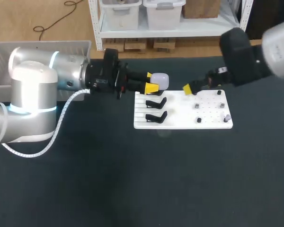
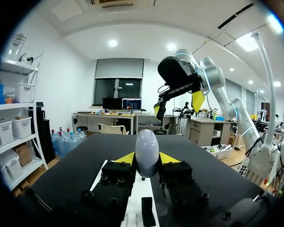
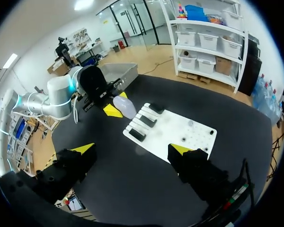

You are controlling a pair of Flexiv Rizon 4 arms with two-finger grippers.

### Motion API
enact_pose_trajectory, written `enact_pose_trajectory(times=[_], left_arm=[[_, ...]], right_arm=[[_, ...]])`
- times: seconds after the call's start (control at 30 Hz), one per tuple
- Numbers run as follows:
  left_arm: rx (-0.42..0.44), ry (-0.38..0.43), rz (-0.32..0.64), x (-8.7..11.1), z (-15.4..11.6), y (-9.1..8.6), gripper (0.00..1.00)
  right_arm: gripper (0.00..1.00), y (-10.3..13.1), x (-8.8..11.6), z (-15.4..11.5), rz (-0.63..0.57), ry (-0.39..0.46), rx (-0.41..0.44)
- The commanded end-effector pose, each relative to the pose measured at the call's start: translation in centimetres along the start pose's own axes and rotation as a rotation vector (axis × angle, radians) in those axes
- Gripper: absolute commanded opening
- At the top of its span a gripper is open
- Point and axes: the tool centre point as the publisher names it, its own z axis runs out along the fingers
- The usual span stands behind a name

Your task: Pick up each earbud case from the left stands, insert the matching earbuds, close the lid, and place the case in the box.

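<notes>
Head view: right arm (image 1: 246, 52) blurred, cut off at the edge; box (image 1: 42, 44) partly hidden behind left arm (image 1: 61, 71); dark pieces (image 1: 199, 120) on white board (image 1: 180, 124) too small to identify. Left wrist view: earbud case (image 2: 146, 146) lower sides covered by left claw (image 2: 147, 159).

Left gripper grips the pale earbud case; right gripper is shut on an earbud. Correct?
Not quite: the right gripper is open with nothing between its fingers, as the right wrist view shows. The left gripper does grip the pale earbud case.
</notes>
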Motion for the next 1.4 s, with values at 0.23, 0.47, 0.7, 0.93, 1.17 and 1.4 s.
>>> enact_pose_trajectory(times=[0.23,0.47,0.7,0.93,1.17,1.4], left_arm=[[0.003,0.001,-0.001,0.0,0.0,0.1,0.00],[0.003,0.001,-0.001,0.0,0.0,0.1,0.00],[0.003,0.001,-0.001,0.0,0.0,0.1,0.00],[0.003,0.001,-0.001,0.0,0.0,0.1,0.00],[0.003,0.001,-0.001,0.0,0.0,0.1,0.00],[0.003,0.001,-0.001,0.0,0.0,0.1,0.00]], right_arm=[[1.00,0.6,-1.9,3.7,-0.013,0.075,-0.032],[1.00,0.9,-2.3,5.1,-0.020,0.092,-0.033],[1.00,1.1,-2.6,6.0,-0.025,0.100,-0.035],[1.00,0.7,-2.9,7.0,-0.018,0.101,-0.028],[1.00,-0.1,-3.3,7.5,0.004,0.098,-0.021],[1.00,-0.8,-3.6,7.8,0.019,0.096,-0.009]])
